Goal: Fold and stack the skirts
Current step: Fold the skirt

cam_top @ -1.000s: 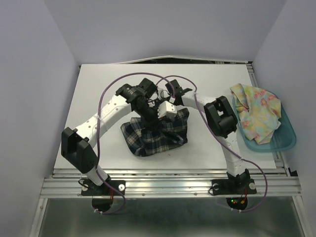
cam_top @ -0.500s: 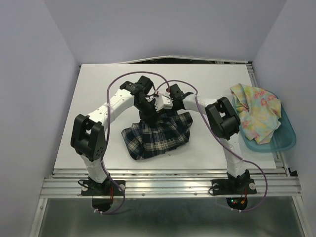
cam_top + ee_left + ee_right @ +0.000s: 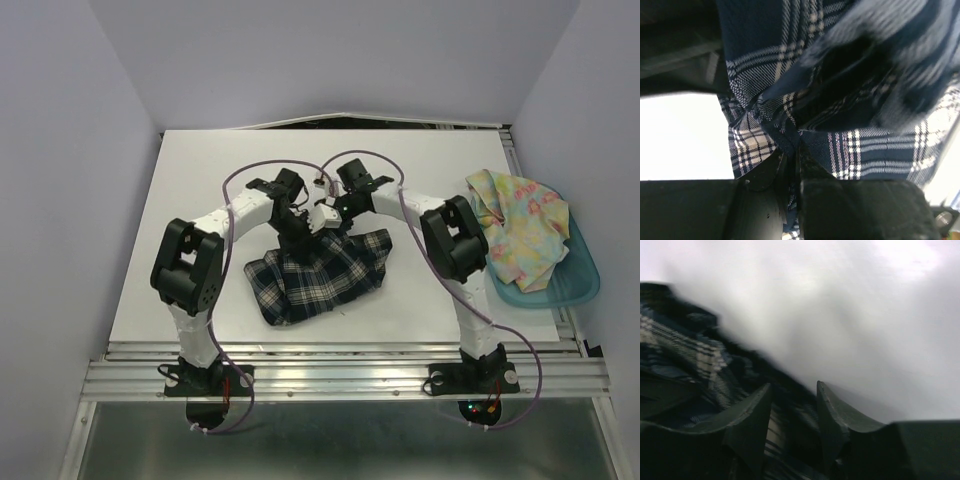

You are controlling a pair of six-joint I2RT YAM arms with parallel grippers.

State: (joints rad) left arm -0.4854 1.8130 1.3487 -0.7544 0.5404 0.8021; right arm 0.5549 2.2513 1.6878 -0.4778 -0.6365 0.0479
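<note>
Saw, from the overhead camera, the plaid skirt (image 3: 320,272) heaped near the middle of the table (image 3: 200,170), its 12 o'clock edge drawn up into a peak. Found both arms bent inward over that peak, the left gripper (image 3: 299,236) at the top of the cloth and the right gripper (image 3: 320,220) just beside it toward 1 o'clock. Could not read either grip from up there. Spotted the floral skirt (image 3: 520,232) only in this view, crumpled at 3 o'clock of the plaid one, well apart, lying in a teal bin (image 3: 578,288) at the table's right edge and spilling over its rim toward 11 o'clock.

Learned the rest from the wrist cameras. On the left, saw the fingers (image 3: 765,172) pressed together on a gathered fold of the plaid cloth, the fabric fanning away toward 12 o'clock and filling most of the picture. On the right, through heavy blur, made out the fingers (image 3: 752,412) standing apart, with plaid cloth showing in the gap and off toward 9 o'clock, bare table toward 1 o'clock. Could not tell whether those fingers touched the cloth.
</note>
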